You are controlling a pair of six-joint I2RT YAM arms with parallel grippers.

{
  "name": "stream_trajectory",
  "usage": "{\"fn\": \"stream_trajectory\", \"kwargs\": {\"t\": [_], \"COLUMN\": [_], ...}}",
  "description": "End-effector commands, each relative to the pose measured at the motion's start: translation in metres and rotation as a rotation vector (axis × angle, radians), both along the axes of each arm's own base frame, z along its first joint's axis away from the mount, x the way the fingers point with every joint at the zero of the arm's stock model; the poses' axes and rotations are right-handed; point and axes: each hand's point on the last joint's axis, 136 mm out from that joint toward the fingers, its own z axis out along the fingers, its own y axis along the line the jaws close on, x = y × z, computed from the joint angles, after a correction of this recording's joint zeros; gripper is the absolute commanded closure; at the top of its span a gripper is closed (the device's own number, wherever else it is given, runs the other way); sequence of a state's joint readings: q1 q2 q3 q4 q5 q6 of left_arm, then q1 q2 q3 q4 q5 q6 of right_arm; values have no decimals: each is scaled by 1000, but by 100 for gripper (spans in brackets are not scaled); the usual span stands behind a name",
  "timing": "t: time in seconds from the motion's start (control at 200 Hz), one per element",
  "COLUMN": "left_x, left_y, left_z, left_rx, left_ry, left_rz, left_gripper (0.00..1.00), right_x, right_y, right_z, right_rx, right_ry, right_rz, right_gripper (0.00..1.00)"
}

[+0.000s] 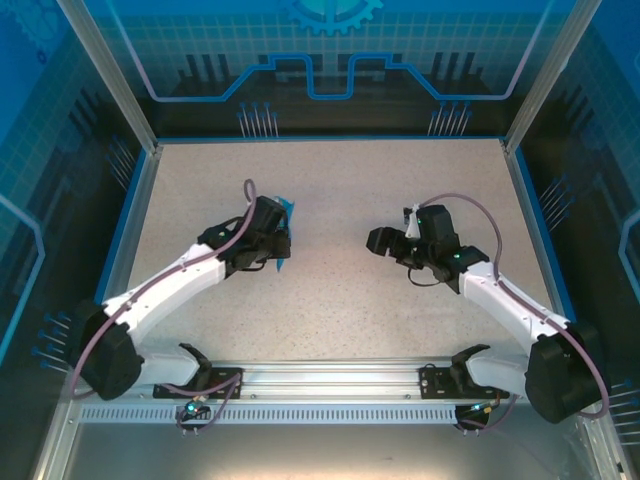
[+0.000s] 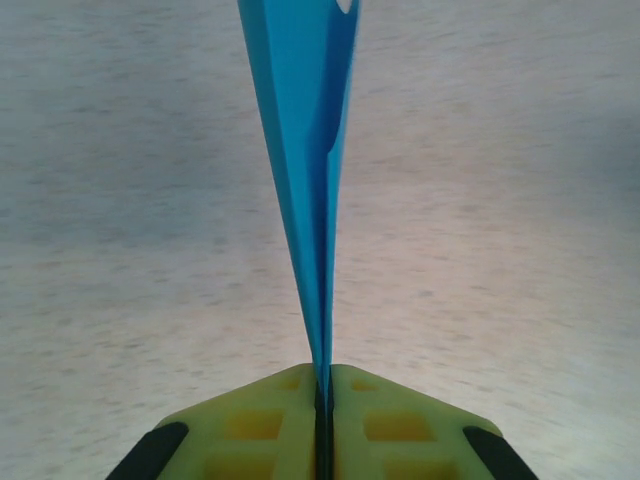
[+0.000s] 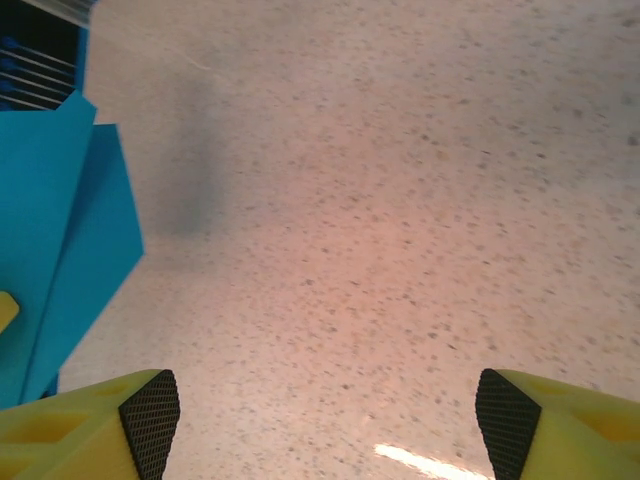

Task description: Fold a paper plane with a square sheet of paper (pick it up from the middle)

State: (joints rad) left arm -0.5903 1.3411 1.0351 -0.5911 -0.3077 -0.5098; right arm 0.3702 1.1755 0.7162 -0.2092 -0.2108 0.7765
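Start on your left. The left arm reaches in across the table toward the middle, and the left gripper at its end is clamped tight on the paper plane. In the left wrist view the two yellow fingers press together with only the paper's thickness between them. The teal-blue paper leaves them edge-on and widens away from the camera, with a folded layer showing along one side. My guess is that the pinch is there to hold the layers flat so the fold can't spring open. From above, the plane pokes out past the gripper on both the far and near sides, so it's held partway along its length, not by a tip. I can't tell you whether it touches the table.

Moving right, a bare stretch of speckled tabletop separates the two grippers, which face each other.

On your right, the right gripper has its jaws spread wide with nothing but table between them. Its wrist camera catches the plane at the left edge of the frame, outside that open gap. I'd read it as the left side alone carrying the paper, with the folding looking close to finished. If you bring the right claw in, line it up carefully, because thin paper crumples easily.
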Motion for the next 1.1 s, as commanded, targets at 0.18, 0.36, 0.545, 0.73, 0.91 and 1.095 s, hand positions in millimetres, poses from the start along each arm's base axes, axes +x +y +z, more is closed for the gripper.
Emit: {"fn": "stream_trajectory", "kwargs": {"t": [0.18, 0.36, 0.545, 0.73, 0.91, 1.095], "left_x": [2, 9, 14, 15, 12, 5], "left_y": [44, 33, 7, -26, -57, -82], "left_z": [-28, -50, -81, -103, -104, -79], "left_rx": [456, 584, 589, 487, 311, 63], "left_ry": [57, 87, 139, 191, 226, 233], "left_rz": [158, 160, 121, 66, -3, -80], "left_gripper": [90, 88, 86, 77, 65, 47], "right_x": [-7, -6, -7, -8, -9, -12], "right_y": [-16, -17, -18, -21, -25, -26], "right_z": [-12, -15, -19, -22, -26, -32], "right_rx": [-64, -65, -74, -88, -108, -165], "right_ry": [28, 39, 51, 60, 67, 82], "right_rz": [-45, -53, -60, -69, -83, -73], "right_gripper": [18, 18, 18, 18, 18, 18]}}
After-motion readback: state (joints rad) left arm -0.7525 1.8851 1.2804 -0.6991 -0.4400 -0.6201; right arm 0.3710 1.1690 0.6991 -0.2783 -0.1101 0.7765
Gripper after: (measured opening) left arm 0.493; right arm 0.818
